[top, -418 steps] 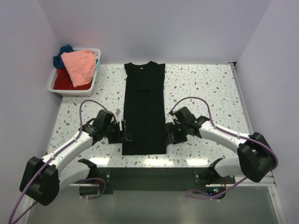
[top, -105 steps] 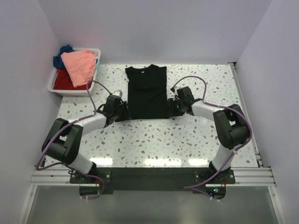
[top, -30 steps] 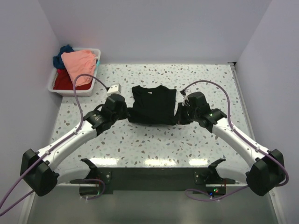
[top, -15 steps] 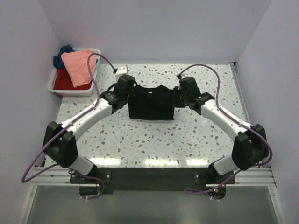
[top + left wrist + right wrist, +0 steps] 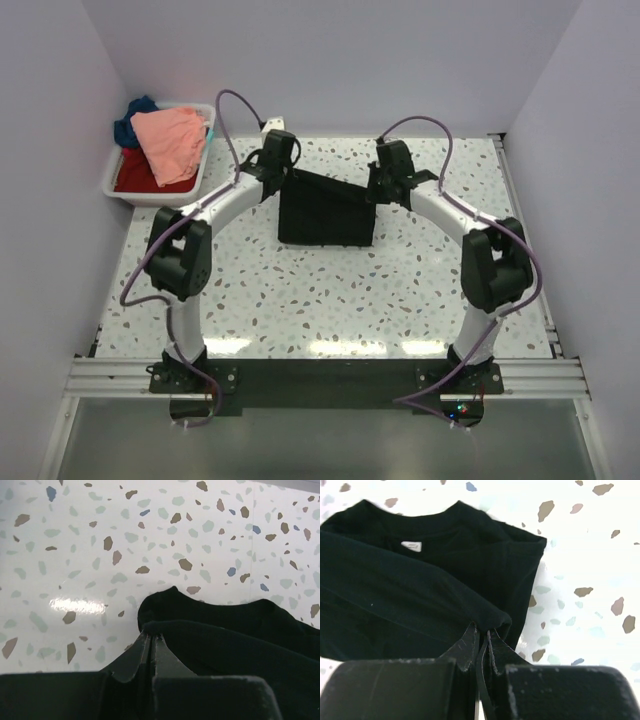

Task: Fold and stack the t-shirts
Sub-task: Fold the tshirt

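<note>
- T-shirts: four in total.
- On the table: one black t-shirt, far centre.
- In the bin, far left: three, namely one salmon-pink t-shirt, one red t-shirt and one dark blue t-shirt.
- White bin: one.
- Robot arms: two, left arm and right arm.
- Grippers: two, left gripper and right gripper.
- Purple cables: two, one per arm.

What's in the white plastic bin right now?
A crumpled salmon-pink cloth t-shirt lies on top, over a red one; dark blue cloth pokes out behind. The floor of the white plastic bin is covered.
</note>
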You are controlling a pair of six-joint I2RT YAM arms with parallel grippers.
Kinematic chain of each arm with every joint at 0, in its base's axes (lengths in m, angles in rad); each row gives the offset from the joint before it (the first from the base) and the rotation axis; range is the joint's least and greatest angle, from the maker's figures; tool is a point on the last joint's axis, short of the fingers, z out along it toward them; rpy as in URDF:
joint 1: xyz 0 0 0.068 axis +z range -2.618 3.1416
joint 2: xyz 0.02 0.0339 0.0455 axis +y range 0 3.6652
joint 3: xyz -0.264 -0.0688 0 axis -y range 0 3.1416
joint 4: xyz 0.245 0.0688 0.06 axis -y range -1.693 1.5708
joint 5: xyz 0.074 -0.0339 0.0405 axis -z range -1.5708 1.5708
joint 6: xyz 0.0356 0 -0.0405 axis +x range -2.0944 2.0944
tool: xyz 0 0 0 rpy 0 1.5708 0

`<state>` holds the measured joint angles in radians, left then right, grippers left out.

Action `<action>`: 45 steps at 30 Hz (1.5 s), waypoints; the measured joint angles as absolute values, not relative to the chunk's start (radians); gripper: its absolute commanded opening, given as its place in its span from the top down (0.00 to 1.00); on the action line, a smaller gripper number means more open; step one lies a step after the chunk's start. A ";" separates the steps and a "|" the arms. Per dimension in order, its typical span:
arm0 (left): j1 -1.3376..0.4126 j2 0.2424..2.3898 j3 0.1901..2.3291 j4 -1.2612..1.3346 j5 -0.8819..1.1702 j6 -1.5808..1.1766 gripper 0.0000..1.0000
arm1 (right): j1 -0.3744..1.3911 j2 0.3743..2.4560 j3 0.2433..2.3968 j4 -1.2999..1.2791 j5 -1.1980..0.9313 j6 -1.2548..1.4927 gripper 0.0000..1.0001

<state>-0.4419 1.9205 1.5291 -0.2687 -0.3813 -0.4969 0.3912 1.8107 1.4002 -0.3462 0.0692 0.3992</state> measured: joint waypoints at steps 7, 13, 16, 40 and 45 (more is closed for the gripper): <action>-0.418 2.158 1.735 -0.279 -0.332 -0.461 0.98 | 0.362 1.978 1.504 -0.346 0.088 0.408 1.00; -0.397 2.261 1.839 -0.287 -0.298 -0.447 0.73 | 0.351 2.056 1.574 -0.347 0.105 0.439 0.76; -0.384 2.265 1.840 -0.284 -0.299 -0.447 0.63 | 0.350 2.057 1.598 -0.342 0.122 0.447 0.73; -0.439 1.942 1.560 -0.248 -0.142 -0.443 0.51 | 0.397 1.879 1.509 -0.339 0.073 0.407 0.68; -0.473 1.908 1.462 -0.278 -0.105 -0.459 0.52 | 0.429 1.872 1.436 -0.351 0.032 0.409 0.69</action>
